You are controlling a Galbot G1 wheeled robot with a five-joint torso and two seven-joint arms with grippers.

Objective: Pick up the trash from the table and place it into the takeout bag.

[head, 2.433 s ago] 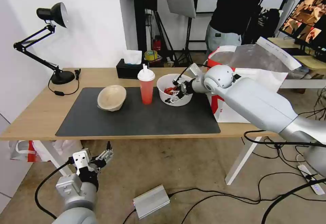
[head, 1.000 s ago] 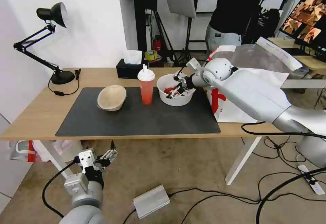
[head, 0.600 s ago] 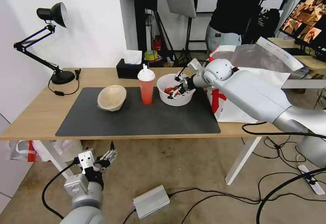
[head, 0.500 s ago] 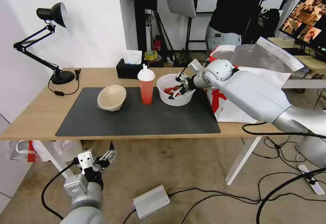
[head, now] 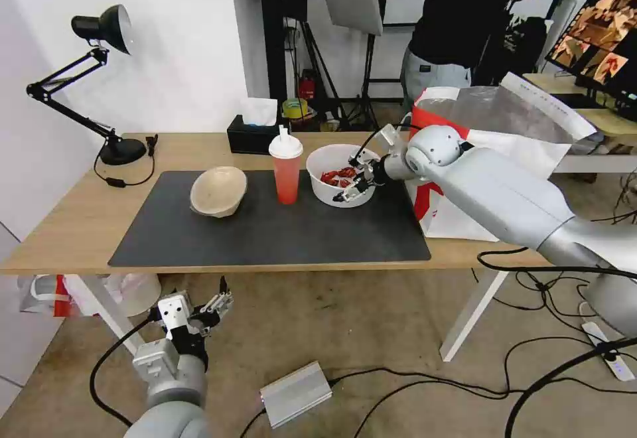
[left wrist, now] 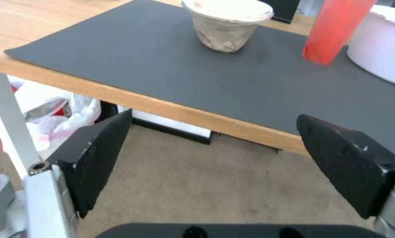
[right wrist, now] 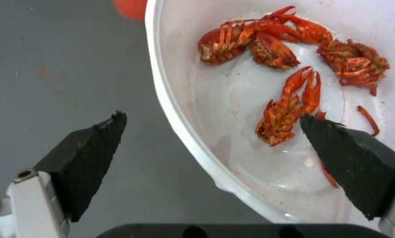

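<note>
Light wooden bench (head: 79, 225), dark grey mat (head: 265, 232). Right claw (head: 355, 184) spread astride white crayfish bowl (head: 317, 166) rim. Left claw (head: 215, 306) spread, below bench edge.

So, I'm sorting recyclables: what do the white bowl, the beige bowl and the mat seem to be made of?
The white bowl looks like thin glossy plastic: smooth, shiny wall with a rolled rim, straddled by the open right gripper. The beige bowl looks like moulded pulp: matte, rough and fibrous. The mat seems a dull, flat dark grey sheet, perhaps rubber or felt.
</note>
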